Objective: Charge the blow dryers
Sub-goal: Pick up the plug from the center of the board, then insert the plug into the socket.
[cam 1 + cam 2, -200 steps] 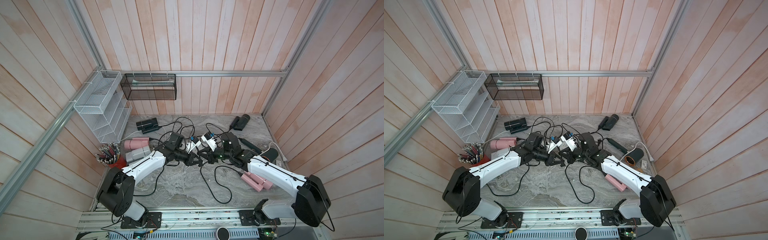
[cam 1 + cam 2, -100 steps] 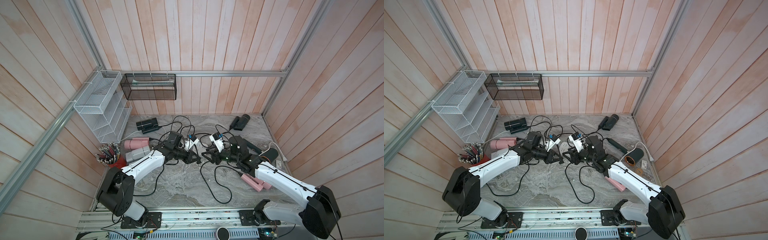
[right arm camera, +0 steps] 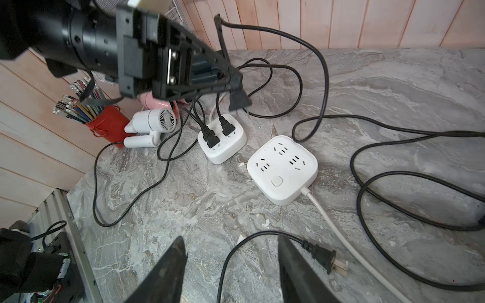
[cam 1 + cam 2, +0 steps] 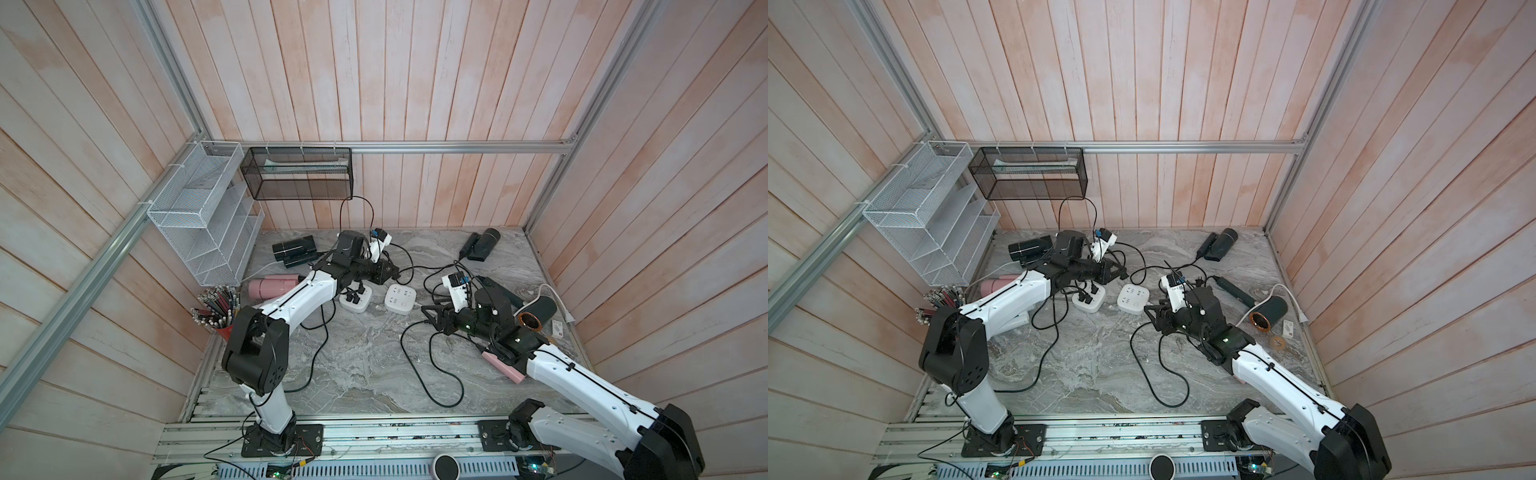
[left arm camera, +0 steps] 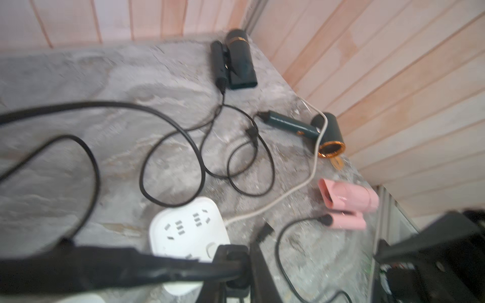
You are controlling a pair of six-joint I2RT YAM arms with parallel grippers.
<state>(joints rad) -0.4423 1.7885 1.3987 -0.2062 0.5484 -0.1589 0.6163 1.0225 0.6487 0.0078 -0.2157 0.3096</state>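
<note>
Blow dryers, six, all lying on the surface. Black dryer [image 4: 293,249], handle folded: far-left corner. Dark green dryer [image 4: 482,245], gold band, handle folded: far-right corner. Second dark green dryer [image 4: 538,311], copper-rimmed mouth, handle unfolded: right edge. Pink dryer [image 4: 270,286]: left edge. Pale grey dryer [image 3: 153,122], handle folded: just beside it, nearer the front. Second pink dryer [image 5: 349,200], handle folded: toward the front-right corner.

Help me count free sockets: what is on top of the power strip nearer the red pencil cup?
Three black plugs sit in that power strip. The left gripper holds a fourth plug, not inserted. Sockets beneath the plugs are covered.
</note>
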